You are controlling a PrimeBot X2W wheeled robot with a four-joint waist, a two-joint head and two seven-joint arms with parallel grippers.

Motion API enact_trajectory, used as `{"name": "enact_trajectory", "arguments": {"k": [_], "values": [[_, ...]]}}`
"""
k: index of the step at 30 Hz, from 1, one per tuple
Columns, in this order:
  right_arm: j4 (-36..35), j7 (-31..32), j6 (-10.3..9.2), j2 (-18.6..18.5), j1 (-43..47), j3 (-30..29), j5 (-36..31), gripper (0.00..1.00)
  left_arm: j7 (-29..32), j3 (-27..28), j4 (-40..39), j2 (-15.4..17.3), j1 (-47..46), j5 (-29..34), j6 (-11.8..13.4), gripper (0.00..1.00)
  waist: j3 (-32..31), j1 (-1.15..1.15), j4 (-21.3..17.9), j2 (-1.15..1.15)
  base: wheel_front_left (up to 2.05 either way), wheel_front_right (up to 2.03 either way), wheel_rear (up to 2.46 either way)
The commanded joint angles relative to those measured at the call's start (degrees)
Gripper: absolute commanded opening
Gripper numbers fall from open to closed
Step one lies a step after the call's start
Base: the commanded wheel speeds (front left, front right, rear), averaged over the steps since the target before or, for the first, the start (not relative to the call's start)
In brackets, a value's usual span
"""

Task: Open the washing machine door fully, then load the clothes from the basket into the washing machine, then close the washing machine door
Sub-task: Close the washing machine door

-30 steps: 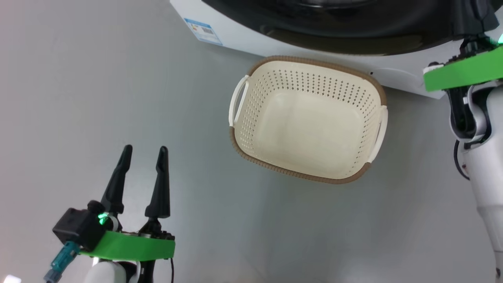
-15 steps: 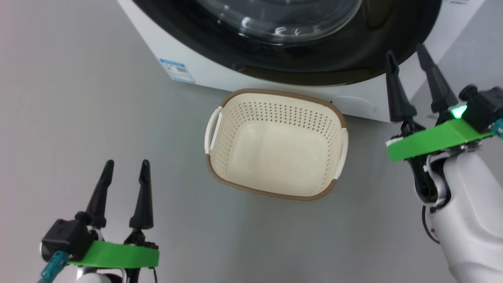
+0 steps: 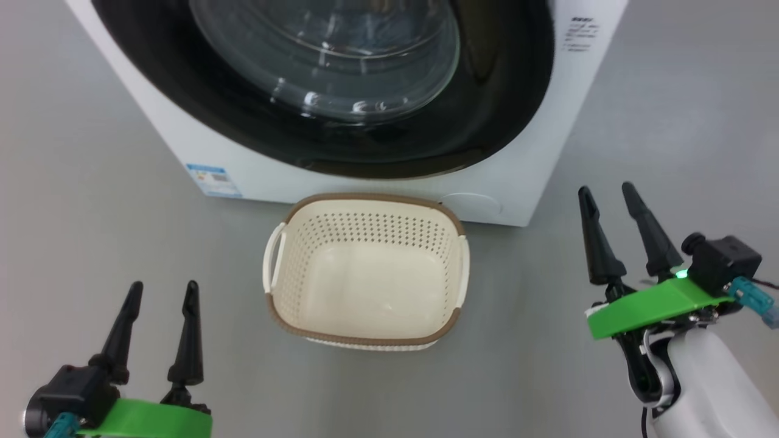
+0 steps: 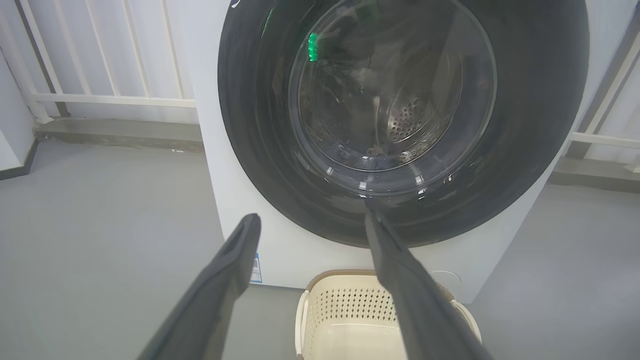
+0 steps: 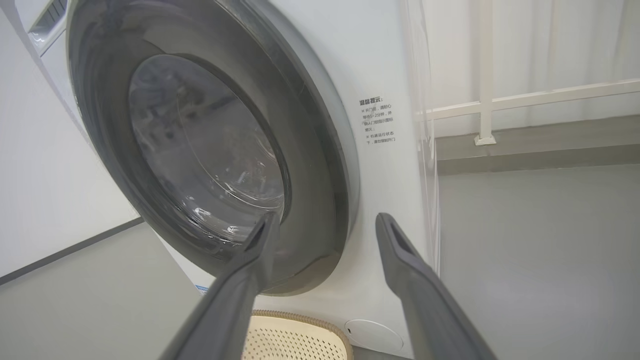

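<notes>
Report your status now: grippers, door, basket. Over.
Open and empty: left gripper, right gripper. The washing machine door shut. The basket empty. Nothing in the way.

Cream basket (image 3: pixel 365 231) (brown-rimmed) before closed door (image 3: pixel 328 61)

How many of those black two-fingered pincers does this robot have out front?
2. The left pincer is at the lower left of the head view, left of the basket. The right pincer is to the basket's right, near the washing machine corner. Both are open and empty.

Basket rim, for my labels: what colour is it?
Brown; the basket rim shows best in the head view.
</notes>
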Motion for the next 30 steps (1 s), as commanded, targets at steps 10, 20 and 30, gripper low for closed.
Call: {"name": "enact_trajectory", "arguments": {"k": [10, 20, 30], "values": [[-2.16, -0.28, -0.15, 0.05, 6.99, 0.49, -0.27, 1.0, -0.36, 3.24, 0.46, 3.44, 2.7, 0.46, 0.04, 1.0, -7.28, 0.01, -8.49, 0.0, 0.0, 0.0, 0.0], [-3.19, -0.28, -0.15, -0.13, 10.88, -0.82, -0.39, 1.0, -0.36, 4.17, 1.0, 3.91, 4.03, -0.29, 0.04, 1.0, -8.65, 0.01, -12.69, 0.0, 0.0, 0.0, 0.0], [-3.76, -0.28, -0.15, -0.9, 13.94, -1.11, -0.16, 1.0, -0.36, 4.88, 1.92, 4.28, 4.88, -2.59, 0.04, 1.0, -9.84, 0.01, -15.18, 0.0, 0.0, 0.0, 0.0]]}}
